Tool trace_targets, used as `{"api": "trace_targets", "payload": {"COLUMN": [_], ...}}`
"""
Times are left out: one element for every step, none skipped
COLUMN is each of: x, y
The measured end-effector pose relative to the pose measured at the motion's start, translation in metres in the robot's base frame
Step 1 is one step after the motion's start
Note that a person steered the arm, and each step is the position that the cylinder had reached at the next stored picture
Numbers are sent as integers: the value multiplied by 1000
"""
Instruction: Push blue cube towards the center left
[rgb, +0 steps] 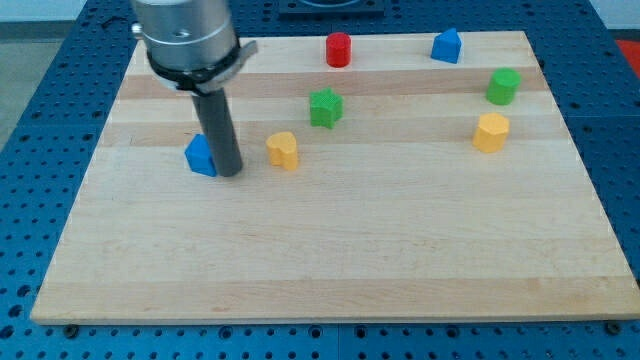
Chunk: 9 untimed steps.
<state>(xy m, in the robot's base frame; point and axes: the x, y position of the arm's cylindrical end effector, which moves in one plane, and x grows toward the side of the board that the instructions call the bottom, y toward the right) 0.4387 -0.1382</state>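
A blue cube (201, 156) sits on the wooden board (330, 250) at the view's centre left. My tip (230, 173) stands right against the cube's right side, touching or nearly touching it. The dark rod rises from the tip to the arm's grey flange (186, 38) at the view's top left, which hides part of the board behind it.
A yellow block (283, 150) lies just right of my tip. A green star block (325, 107) is further right. A red cylinder (339, 49) and a second blue block (446, 45) sit near the top edge. A green block (503, 86) and a yellow block (490, 132) are at the right.
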Motion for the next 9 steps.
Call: {"api": "trace_targets", "payload": {"x": [-8,-8,-3,6,-8,-15,-36,-44,-36], "y": [-46,-76,-67,-56,-49,-24,-16,-16,-31]}}
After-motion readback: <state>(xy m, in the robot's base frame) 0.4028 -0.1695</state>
